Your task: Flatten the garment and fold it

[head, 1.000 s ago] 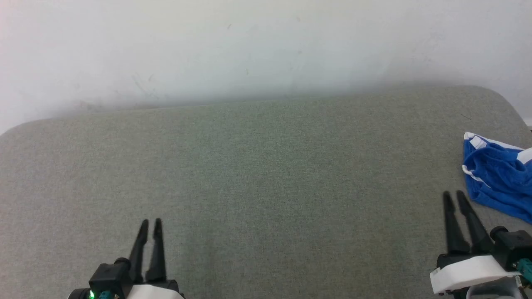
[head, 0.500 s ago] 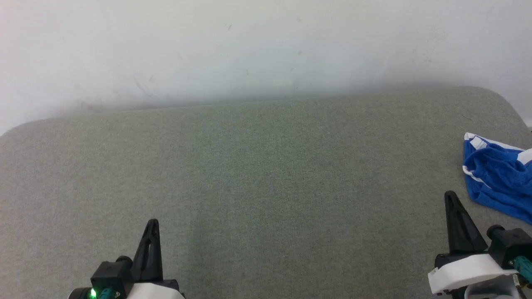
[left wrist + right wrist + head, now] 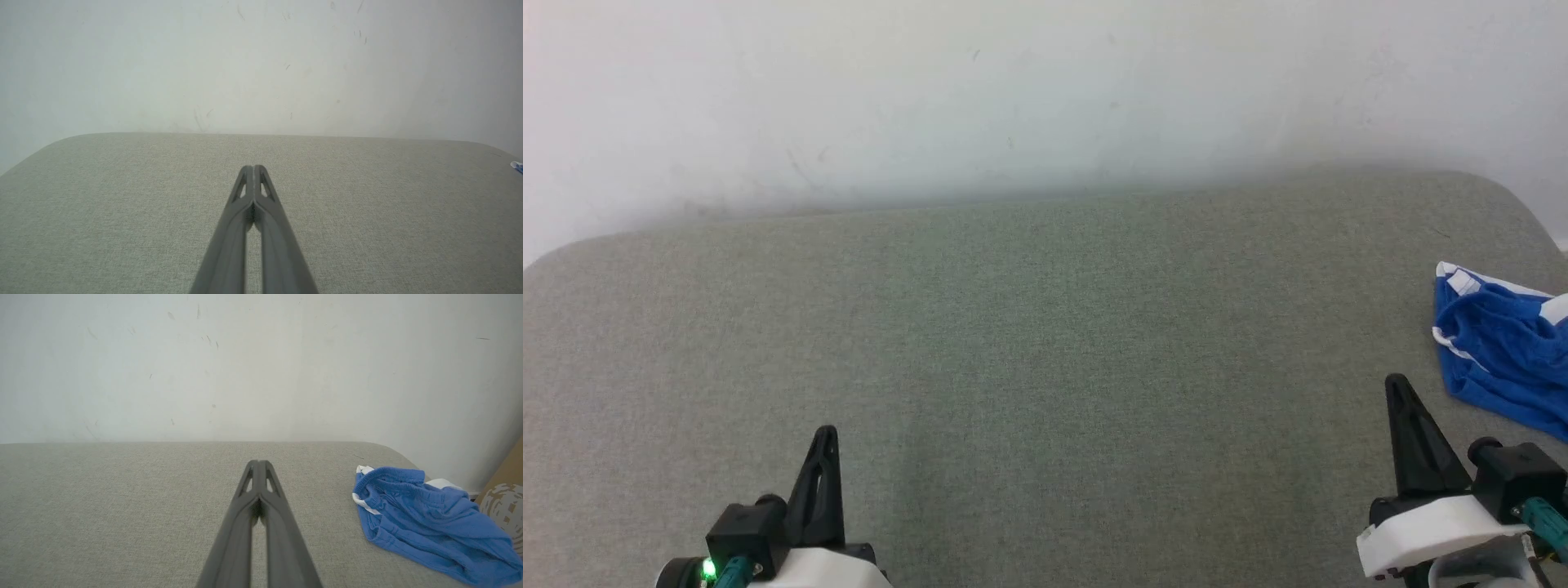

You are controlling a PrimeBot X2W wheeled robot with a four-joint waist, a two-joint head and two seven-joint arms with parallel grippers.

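Right gripper (image 3: 1396,390) is hovering with its fingers pressed together on nothing, just short of the garment (image 3: 1499,351). The shorts are lying bunched at the far right of the grey padded surface (image 3: 1045,327), running past the head view's edge. Left gripper (image 3: 825,437) is sitting well apart, likewise pinched closed and empty. Reaching in like this would, I'd guess, be shoving the crumpled cloth toward the surface's right edge, and a careless pinch might be catching several layers together.
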